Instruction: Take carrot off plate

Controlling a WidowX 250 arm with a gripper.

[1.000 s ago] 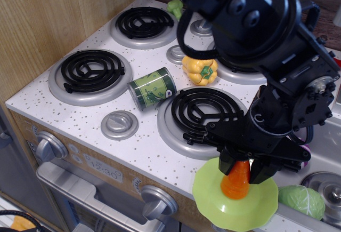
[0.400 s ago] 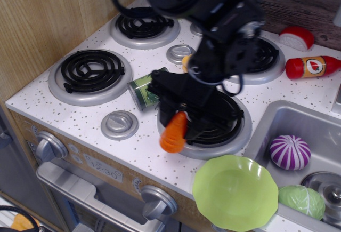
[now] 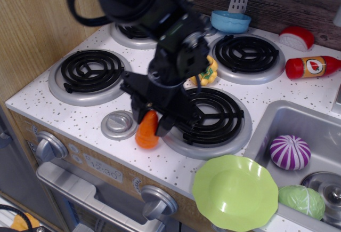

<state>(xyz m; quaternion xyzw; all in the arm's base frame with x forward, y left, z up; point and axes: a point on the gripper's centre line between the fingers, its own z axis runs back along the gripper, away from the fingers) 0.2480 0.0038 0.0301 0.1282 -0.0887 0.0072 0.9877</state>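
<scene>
Nearest me, at the desk's front edge toward the right corner, I see the plate (image 3: 236,192): round, lime green, wavy rim, its dish bare. Further in along the front edge, left of the near right burner (image 3: 209,116), I have the carrot (image 3: 147,131): a stubby, glossy orange cone, standing nearly upright with its broad end low at the speckled desk (image 3: 64,98) top; whether it touches I cannot tell. It sits just beside the small silver knob disc (image 3: 119,125). The gripper (image 3: 151,121) comes down on it from above, and its black fingers (image 3: 164,126) are clenched on the carrot's upper part.

Against the frame from a second ago, the carrot has left the plate, and the arm has swung from the front right corner to the left. The yellow pepper (image 3: 209,72) further back is now half hidden behind the arm.
</scene>
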